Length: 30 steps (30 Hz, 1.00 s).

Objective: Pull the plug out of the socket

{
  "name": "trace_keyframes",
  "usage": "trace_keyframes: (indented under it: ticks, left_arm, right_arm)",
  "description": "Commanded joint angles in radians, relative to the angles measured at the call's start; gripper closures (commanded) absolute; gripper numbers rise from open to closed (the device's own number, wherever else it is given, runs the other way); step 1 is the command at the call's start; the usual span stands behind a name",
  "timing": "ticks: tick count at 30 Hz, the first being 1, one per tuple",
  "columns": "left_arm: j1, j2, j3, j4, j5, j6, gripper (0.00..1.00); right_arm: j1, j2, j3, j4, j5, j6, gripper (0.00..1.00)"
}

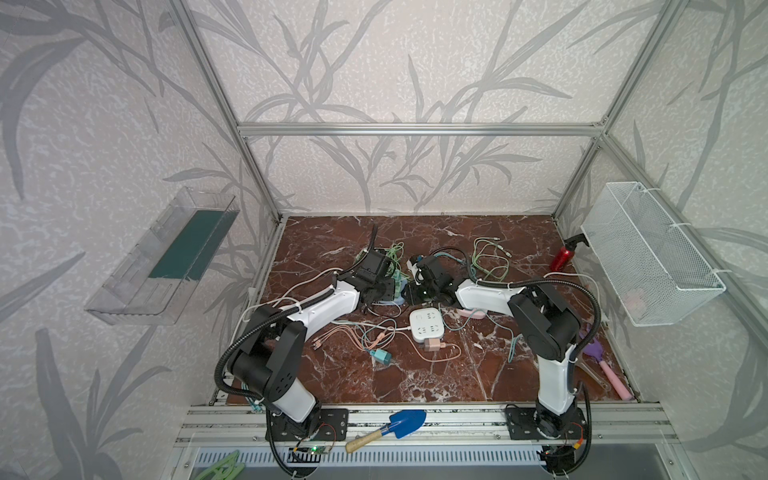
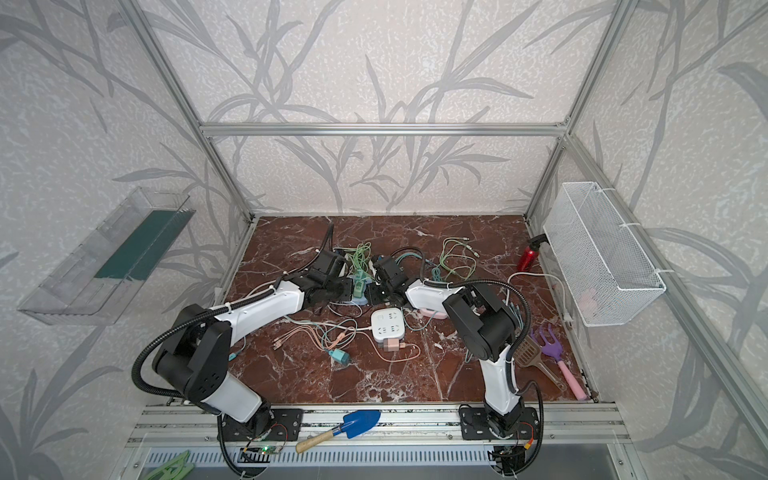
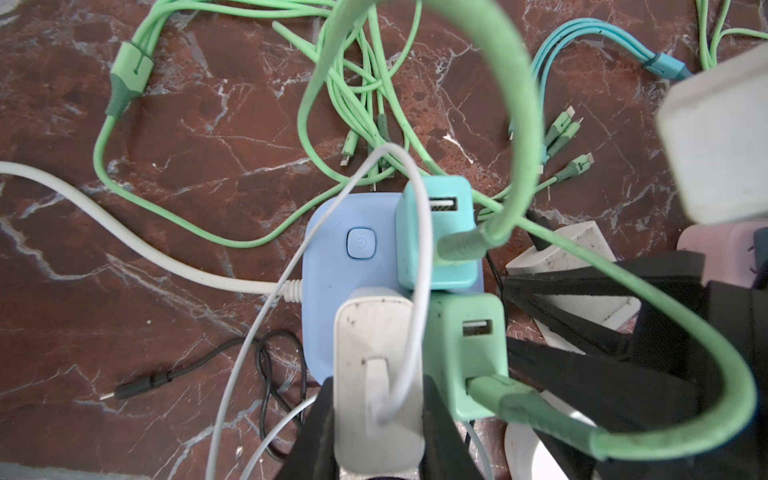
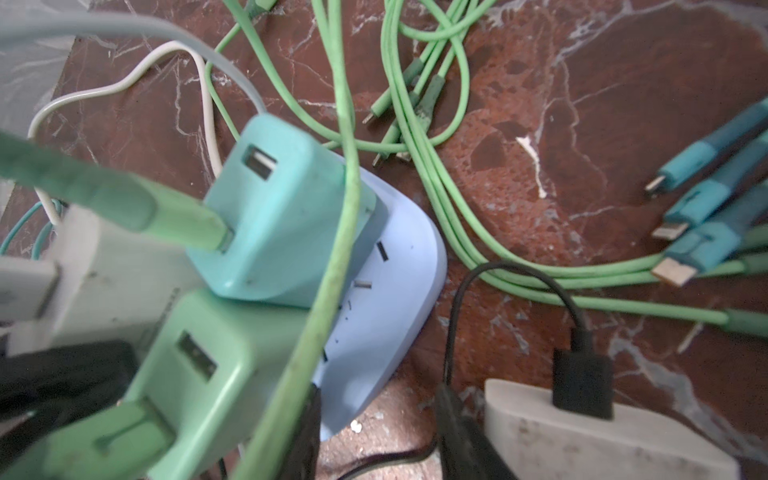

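**Blue socket (image 3: 332,299) on the marble table (image 1: 415,374), with 3 plugs standing on its face.** In both top views we find it at 11 o'clock of the white cube strip (image 1: 427,325), between the 2 grippers. The left gripper (image 3: 378,415) is at its 9 o'clock and the right gripper (image 4: 378,399) at its 3 o'clock.

**Left wrist view.** We see the black fingers (image 3: 320,424) pressed against either side of the white plug (image 3: 374,353), so the jaws are clamped on its body. The plug stands on the socket, and a thin white cable loops from its top. Just beside it stand the green plug (image 3: 461,353) and the teal plug (image 3: 436,237), each with a green cable in 1 of its 2 ports. A thick white cord (image 3: 124,232) enters the socket's side.

**Right wrist view.** We see the right jaws narrowly parted and holding nothing, astride a corner of the socket. 1 finger (image 4: 309,419) overlaps the socket's edge; the other stands clear of it, next to a white adapter (image 4: 602,440) that carries a black connector. Loose green and blue cable ends lie on the marble near by.
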Motion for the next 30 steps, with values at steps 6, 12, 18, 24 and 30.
trace_keyframes:
  ticks: [6, 12, 18, 24, 30]
  left_arm:
    - [-0.013, 0.002, 0.047, -0.002, -0.017, 0.009, 0.82]
    - [-0.015, 0.001, 0.069, 0.001, -0.014, 0.013, 0.82]
    - [-0.015, -0.005, 0.076, 0.031, -0.003, 0.014, 0.82]
    - [-0.015, 0.016, 0.086, 0.052, 0.010, 0.012, 0.82]
    - [-0.022, 0.059, 0.110, 0.013, 0.011, 0.021, 0.82]
  right_arm:
    - [-0.004, 0.019, 0.069, -0.067, 0.013, 0.007, 0.56]
    - [-0.001, 0.064, 0.130, -0.142, 0.027, -0.024, 0.57]
    - [0.007, 0.090, 0.171, -0.216, 0.082, -0.073, 0.57]
    - [0.011, 0.098, 0.179, -0.242, 0.111, -0.099, 0.57]
    - [0.033, 0.116, 0.214, -0.267, 0.107, -0.136, 0.56]
